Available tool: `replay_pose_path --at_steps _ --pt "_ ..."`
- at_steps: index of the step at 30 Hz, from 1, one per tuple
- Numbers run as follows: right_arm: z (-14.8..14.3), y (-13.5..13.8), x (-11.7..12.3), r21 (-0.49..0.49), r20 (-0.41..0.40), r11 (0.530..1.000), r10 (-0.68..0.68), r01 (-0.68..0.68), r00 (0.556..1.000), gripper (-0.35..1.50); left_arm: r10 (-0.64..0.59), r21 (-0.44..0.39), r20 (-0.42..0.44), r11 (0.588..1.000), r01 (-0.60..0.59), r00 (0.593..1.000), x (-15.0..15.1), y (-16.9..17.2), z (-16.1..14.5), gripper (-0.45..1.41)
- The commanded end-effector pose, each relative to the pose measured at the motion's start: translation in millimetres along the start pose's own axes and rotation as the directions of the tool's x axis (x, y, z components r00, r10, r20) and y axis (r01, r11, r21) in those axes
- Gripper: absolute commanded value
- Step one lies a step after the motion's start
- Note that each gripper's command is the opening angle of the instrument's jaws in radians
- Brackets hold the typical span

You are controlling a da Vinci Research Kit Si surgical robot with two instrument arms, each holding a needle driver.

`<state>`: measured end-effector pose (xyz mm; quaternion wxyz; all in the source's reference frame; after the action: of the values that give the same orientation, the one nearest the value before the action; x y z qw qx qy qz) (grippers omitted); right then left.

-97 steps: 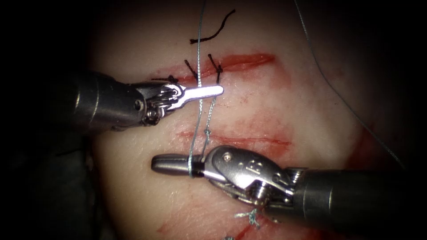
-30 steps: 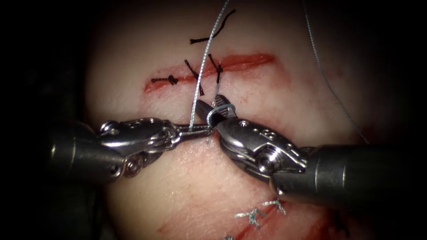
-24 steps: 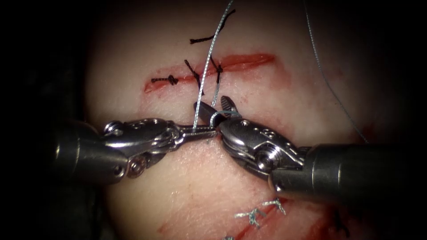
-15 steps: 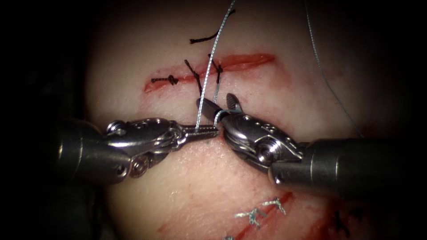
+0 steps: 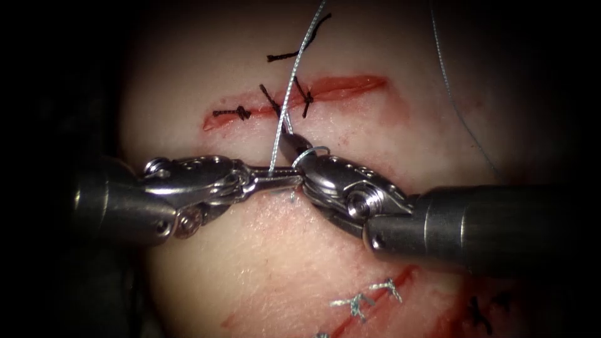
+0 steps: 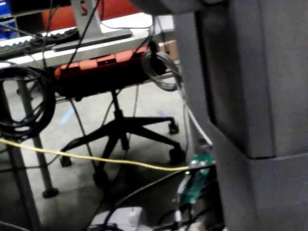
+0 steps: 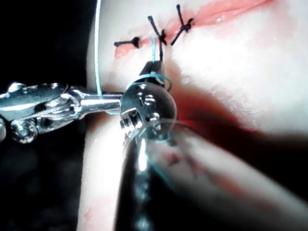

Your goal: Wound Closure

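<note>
Left tool (image 5: 294,182): came in from the left of the endoscope view, lying almost level over the tissue, its two jaws pressed together on the thread; the strand left the jaws around their middle. In the right wrist view the same tool (image 7: 113,102) lay with its tips meeting the right tool's wrist.

Right tool (image 5: 289,143): came in from the right, its jaws angled up toward the upper cut. The jaws looked nearly pressed together around the short strand rising from the tissue; whether they truly pinched it could not be told. A loop of thread lay wrapped around the base of the jaws. Right wrist view: (image 7: 150,67).

Thread (image 5: 294,69): pale grey, running from the left tool's jaws steeply up across the upper cut and out of the frame's top edge. A second length (image 5: 454,100) hung well apart on the right.

Needle: could not be made out in any picture; neither tool held it.

Tissue (image 5: 350,281): pale, with smears of red fluid (image 5: 400,169).

Upper cut (image 5: 344,86): red, lying crosswise above both tools, crossed by black stitches (image 5: 240,113) at its left half.

Loose black thread end (image 5: 299,48): lying on the tissue above the upper cut.

Lower cut (image 5: 369,307): carrying a grey knotted stitch (image 5: 357,305).
</note>
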<state>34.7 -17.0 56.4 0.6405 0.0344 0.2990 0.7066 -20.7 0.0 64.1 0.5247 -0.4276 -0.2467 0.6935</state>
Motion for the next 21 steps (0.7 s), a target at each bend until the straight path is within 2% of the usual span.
replay_pose_path --at_steps 1,2,5,7,9,10,11,12,15,17,18,21 --pt "-0.5 -0.2 0.0 0.024 -0.018 1.0 -0.019 0.02 1.0 -0.35 0.044 0.05 -0.005 0.998 -0.043 0.999 0.6 -1.6 0.1 -0.45" --pt "-0.5 -0.2 0.0 0.024 -0.018 1.0 -0.019 0.02 1.0 -0.35 0.044 0.05 -0.005 0.998 -0.043 0.999 0.6 -1.6 0.1 -0.45" --pt "-2.2 0.5 0.4 0.111 -0.07 0.992 -0.057 0.064 0.996 -0.35 0.114 0.145 0.011 0.983 -0.115 0.993 3.8 -5.9 -0.9 -0.45" --pt "-2.9 0.9 0.4 0.157 -0.093 0.981 -0.1 0.114 0.991 -0.35 0.123 0.181 0.017 0.976 -0.124 0.992 4.6 -7.7 -1.2 -0.45" --pt "-3.1 1.0 0.4 0.183 -0.091 0.976 -0.107 0.122 0.99 -0.35 0.126 0.191 0.018 0.973 -0.127 0.992 4.7 -8.1 -1.2 -0.45" --pt "-3.5 1.1 0.3 0.254 -0.094 0.954 -0.143 0.162 0.985 -0.35 0.132 0.219 0.015 0.967 -0.133 0.991 4.8 -8.9 -1.0 -0.45" --pt "-3.7 1.2 0.2 0.276 -0.095 0.946 -0.149 0.17 0.984 -0.35 0.134 0.224 0.016 0.965 -0.134 0.991 4.8 -9.1 -0.8 -0.45" --pt "-4.5 1.1 -0.2 0.342 -0.085 0.916 -0.195 0.212 0.977 -0.35 0.151 0.235 0.03 0.96 -0.153 0.988 5.0 -9.4 -0.1 -0.45" --pt "-5.4 1.5 -0.6 0.394 -0.074 0.88 -0.259 0.267 0.963 -0.35 0.184 0.253 0.045 0.949 -0.189 0.982 5.4 -9.4 0.6 -0.45" --pt "-6.1 2.5 -0.9 0.455 -0.078 0.821 -0.35 0.346 0.934 -0.35 0.212 0.264 0.053 0.939 -0.219 0.976 6.1 -9.4 1.1 -0.45" --pt "-6.3 3.2 -1.0 0.543 -0.072 0.734 -0.442 0.407 0.894 -0.35 0.228 0.271 0.057 0.933 -0.235 0.972 6.6 -9.5 1.5 -0.45" --pt "-6.2 4.1 -1.1 0.616 -0.111 0.618 -0.546 0.489 0.83 -0.35 0.259 0.28 0.065 0.922 -0.267 0.964 7.3 -9.7 2.1 -0.45"
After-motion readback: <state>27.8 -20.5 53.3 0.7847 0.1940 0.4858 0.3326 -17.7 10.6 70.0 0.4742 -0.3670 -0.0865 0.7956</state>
